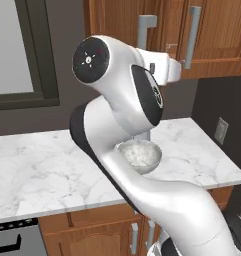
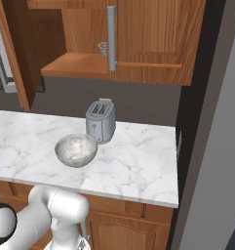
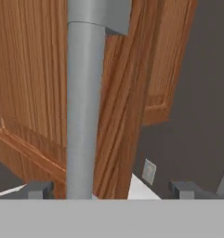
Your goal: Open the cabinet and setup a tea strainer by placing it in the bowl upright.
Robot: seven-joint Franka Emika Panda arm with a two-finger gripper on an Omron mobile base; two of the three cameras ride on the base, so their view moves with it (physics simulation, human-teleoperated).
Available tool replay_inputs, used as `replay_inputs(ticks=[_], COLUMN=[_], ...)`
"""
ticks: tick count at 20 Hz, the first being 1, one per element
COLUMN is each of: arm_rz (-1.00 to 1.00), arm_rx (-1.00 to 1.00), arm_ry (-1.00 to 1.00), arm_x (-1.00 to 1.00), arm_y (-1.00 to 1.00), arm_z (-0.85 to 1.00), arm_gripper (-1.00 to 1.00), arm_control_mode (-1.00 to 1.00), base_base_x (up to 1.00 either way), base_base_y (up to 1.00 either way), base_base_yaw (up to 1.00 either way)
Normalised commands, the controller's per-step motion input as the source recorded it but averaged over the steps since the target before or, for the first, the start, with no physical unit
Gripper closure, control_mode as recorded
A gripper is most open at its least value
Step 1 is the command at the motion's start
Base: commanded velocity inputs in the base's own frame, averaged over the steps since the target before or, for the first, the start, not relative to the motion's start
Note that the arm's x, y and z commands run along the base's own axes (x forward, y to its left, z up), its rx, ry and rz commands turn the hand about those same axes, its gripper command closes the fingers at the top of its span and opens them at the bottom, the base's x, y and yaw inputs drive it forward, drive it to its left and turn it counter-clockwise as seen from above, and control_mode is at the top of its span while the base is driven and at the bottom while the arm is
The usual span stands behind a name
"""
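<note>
Left cabinet (image 2: 153, 39) door swung open, seen edge-on in the right base view; right door shut. Inner shelf (image 2: 75, 66) exposed, with the strainer (image 2: 103, 47) lying at its back right, partly hidden behind the right door's handle (image 2: 111, 38).

Jaws released, spread wide either side of the open door's grey bar handle (image 3: 84, 111) in the hand view, fingertips (image 3: 39, 189) standing apart from it and gripping nothing. Gripper (image 1: 174, 67) up at cabinet height in the left base view, just beside the 2 handles.

Bowl (image 2: 76, 150) upright on the marble counter (image 2: 138, 166), nothing visible inside. Toaster (image 2: 100, 120) just behind the bowl, a little to its right, near it but not touching. Wall outlet (image 1: 221, 130) on the dark wall past the counter's right end.
</note>
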Motion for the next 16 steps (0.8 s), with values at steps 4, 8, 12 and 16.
replay_inputs(ticks=[4,8,12,16], arm_rz=[0.11,0.34,0.39,0.42], arm_rx=[0.34,0.48,0.48,0.49], arm_ry=[0.02,0.00,0.00,0.00], arm_x=[-0.47,-0.15,-0.02,0.02], arm_y=[-0.56,-0.67,-0.57,-0.49], arm_z=[0.02,0.00,0.00,-0.01], arm_gripper=[-1.00,-1.00,-1.00,-1.00], arm_control_mode=[-1.00,-1.00,-1.00,-1.00], base_base_x=[0.00,0.00,0.00,0.00], base_base_y=[0.00,0.00,0.00,0.00], base_base_yaw=[0.00,0.00,0.00,0.00])
